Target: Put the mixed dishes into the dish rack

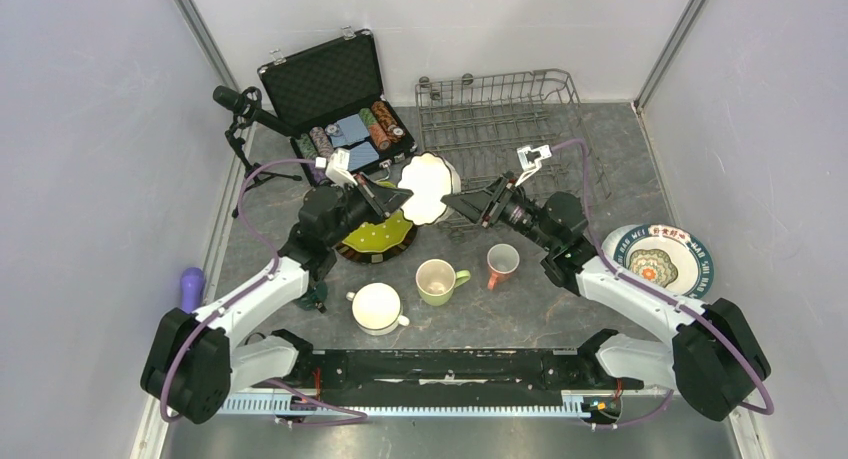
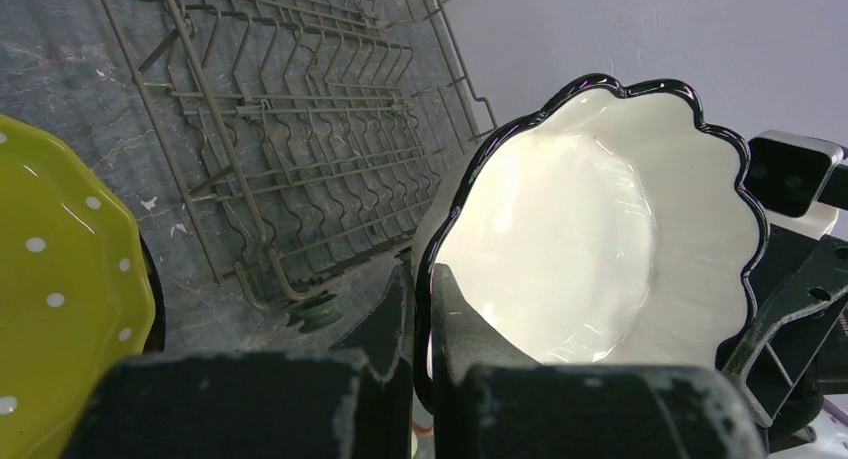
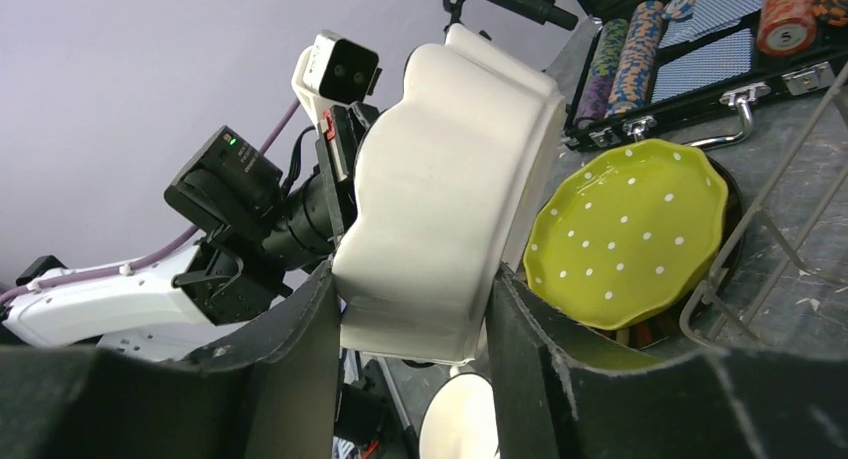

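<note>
A white scalloped bowl with a black rim (image 1: 428, 187) hangs tilted in the air between both arms, just in front of the grey wire dish rack (image 1: 500, 109). My left gripper (image 1: 400, 197) is shut on the bowl's rim; in the left wrist view its fingers (image 2: 428, 279) pinch the black edge of the bowl (image 2: 590, 229). My right gripper (image 1: 452, 204) grips the bowl's outer wall; in the right wrist view (image 3: 415, 279) both fingers press the sides of the bowl (image 3: 450, 179). A lime-green dotted plate (image 1: 375, 237) lies under the left arm.
A light-green mug (image 1: 438, 281), a salmon-pink mug (image 1: 502, 264) and a white two-handled cup (image 1: 378, 307) stand near the front. A patterned bowl on a plate (image 1: 660, 259) sits at the right. An open black case (image 1: 330, 79) of poker chips and a microphone stand (image 1: 240, 109) are at the back left.
</note>
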